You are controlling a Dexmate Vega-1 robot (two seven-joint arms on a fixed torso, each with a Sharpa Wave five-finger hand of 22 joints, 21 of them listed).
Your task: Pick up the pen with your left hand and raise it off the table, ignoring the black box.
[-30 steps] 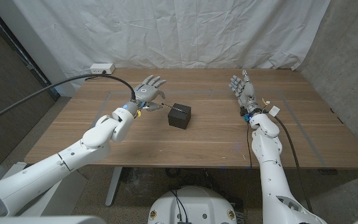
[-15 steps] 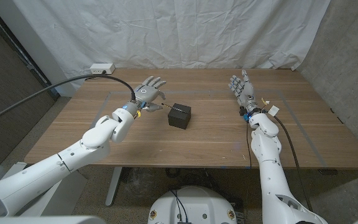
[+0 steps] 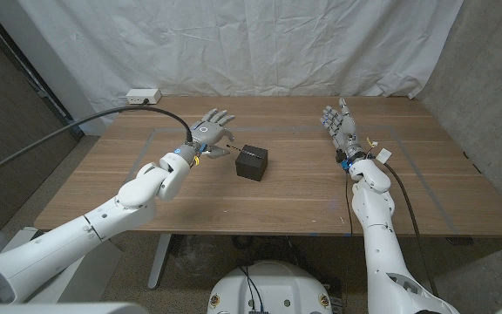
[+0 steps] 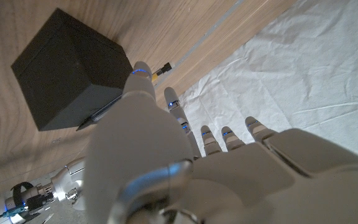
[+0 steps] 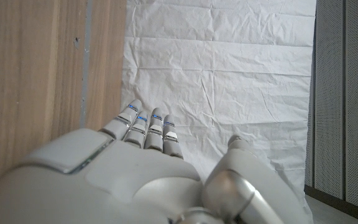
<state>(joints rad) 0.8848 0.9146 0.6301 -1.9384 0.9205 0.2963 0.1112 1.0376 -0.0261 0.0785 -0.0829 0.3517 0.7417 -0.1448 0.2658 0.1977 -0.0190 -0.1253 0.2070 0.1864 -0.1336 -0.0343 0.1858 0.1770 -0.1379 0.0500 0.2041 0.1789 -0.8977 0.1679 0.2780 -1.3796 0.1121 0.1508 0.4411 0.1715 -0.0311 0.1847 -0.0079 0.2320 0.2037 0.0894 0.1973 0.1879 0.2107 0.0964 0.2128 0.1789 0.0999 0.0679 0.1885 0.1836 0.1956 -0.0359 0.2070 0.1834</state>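
Two hands are over the wooden table (image 3: 295,187). The left hand (image 3: 209,133) is at the left of the middle, just left of the black box (image 3: 252,161). Its long fingers (image 3: 220,115) reach toward the far edge, slightly spread, while the thumb side faces the box. A thin dark pen (image 3: 226,151) runs from under this hand toward the box, its tip over the top of the box. In the left wrist view the pen (image 4: 102,112) shows as a dark shaft emerging from behind the thumb (image 4: 138,87) and lying against the box (image 4: 67,65). Whether thumb and finger really pinch it, or whether it is lifted clear of the wood, I cannot tell; the hand (image 4: 185,168) covers the contact.

The right hand (image 3: 340,125) is at the right, well apart from the box, near the far side. It holds nothing, and its fingers (image 3: 330,115) point away from the robot with small gaps between them. The right wrist view shows the palm side of that hand (image 5: 123,180) with its fingers (image 5: 148,127) side by side beside the table's edge, facing the white sheet (image 5: 229,81).

A white power strip (image 3: 143,96) lies at the far left corner, and a black cable (image 3: 77,126) arcs from the left to the left wrist. The sheet (image 3: 234,44) hangs behind the table.
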